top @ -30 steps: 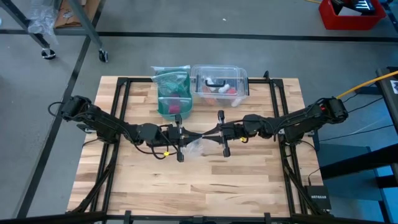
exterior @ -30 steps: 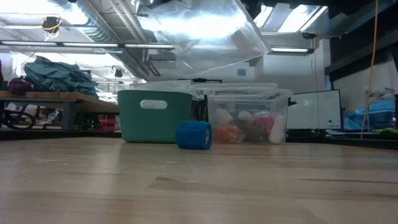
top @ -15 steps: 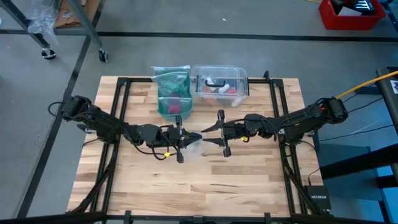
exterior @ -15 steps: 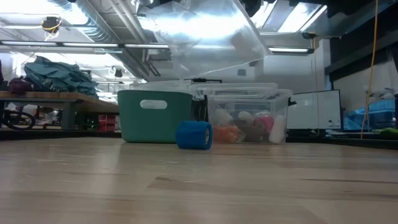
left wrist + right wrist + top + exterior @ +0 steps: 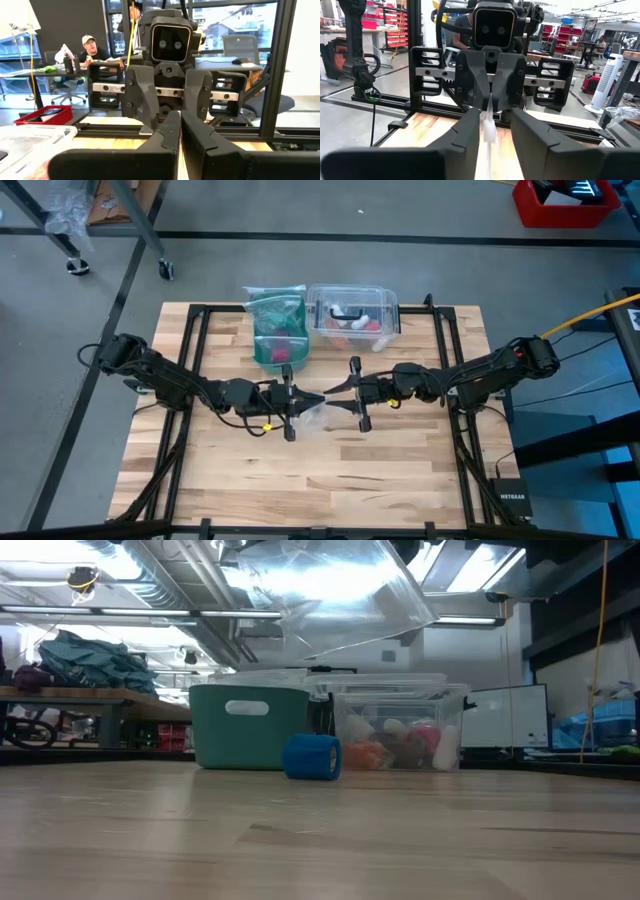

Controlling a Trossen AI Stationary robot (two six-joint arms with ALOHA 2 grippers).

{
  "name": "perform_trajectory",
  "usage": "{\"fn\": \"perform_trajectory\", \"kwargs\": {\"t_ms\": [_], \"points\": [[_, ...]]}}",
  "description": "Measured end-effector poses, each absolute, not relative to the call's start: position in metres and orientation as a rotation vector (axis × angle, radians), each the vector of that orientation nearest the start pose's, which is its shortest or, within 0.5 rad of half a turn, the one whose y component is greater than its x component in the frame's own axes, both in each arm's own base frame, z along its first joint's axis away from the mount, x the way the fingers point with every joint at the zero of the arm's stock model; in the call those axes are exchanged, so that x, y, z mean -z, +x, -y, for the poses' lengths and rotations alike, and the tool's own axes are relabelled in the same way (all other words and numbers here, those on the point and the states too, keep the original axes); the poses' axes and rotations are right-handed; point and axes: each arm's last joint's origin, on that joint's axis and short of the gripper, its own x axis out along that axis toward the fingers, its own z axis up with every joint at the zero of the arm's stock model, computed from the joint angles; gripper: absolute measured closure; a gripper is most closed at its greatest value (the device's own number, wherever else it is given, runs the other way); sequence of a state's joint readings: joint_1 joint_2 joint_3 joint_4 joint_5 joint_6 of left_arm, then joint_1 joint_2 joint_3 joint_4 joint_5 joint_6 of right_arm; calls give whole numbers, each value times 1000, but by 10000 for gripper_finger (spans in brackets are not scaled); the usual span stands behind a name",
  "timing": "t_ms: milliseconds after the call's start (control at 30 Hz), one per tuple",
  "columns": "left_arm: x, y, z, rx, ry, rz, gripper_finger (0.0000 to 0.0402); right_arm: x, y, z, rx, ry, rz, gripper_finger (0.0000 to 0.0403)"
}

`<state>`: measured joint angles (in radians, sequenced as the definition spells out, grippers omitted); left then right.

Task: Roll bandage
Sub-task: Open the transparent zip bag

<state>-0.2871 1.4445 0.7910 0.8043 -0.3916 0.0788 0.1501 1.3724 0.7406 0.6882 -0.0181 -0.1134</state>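
The bandage (image 5: 312, 756), a small bright blue roll, rests on its curved side on the wooden table in front of a teal basket. Above the table's middle, my two grippers face each other, fingers level. My left gripper (image 5: 318, 399) is shut on a clear plastic bag (image 5: 330, 590) that hangs below it. My right gripper (image 5: 492, 119) is open, with a finger on either side of the bag's edge (image 5: 489, 127). I cannot tell whether it touches the bag. My left gripper pinches the clear bag's upper edge (image 5: 491, 102) between its two fingers. They come in level from the table's left. The bag hangs below them, slack and lifted clear of the table.
The teal basket (image 5: 275, 345) and a clear plastic box (image 5: 352, 310) with small items stand at the table's far edge. Black frame rails (image 5: 195, 360) run along the table's left and right sides. Bare wood lies toward the near edge. People sit in the room behind.
My right gripper has opened. Its fingers were together at the bag's edge a second ago and now stand apart. The hanging bag has swayed a little. My left gripper has kept its hold.
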Motion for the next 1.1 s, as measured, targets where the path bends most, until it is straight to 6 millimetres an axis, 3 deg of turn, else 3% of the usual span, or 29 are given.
{"fn": "perform_trajectory", "kwargs": {"t_ms": [200, 733, 1100], "points": [[-278, 302, 77, -112, 28, 138, 401, -272, 294, -45, -164, -109, 69, 321], [-280, 304, 70, -85, 7, 157, 401, -272, 294, -44, -146, -109, 66, 328], [-282, 303, 71, -84, 16, 179, 401, -269, 294, -45, -148, -111, 38, 386]]}}
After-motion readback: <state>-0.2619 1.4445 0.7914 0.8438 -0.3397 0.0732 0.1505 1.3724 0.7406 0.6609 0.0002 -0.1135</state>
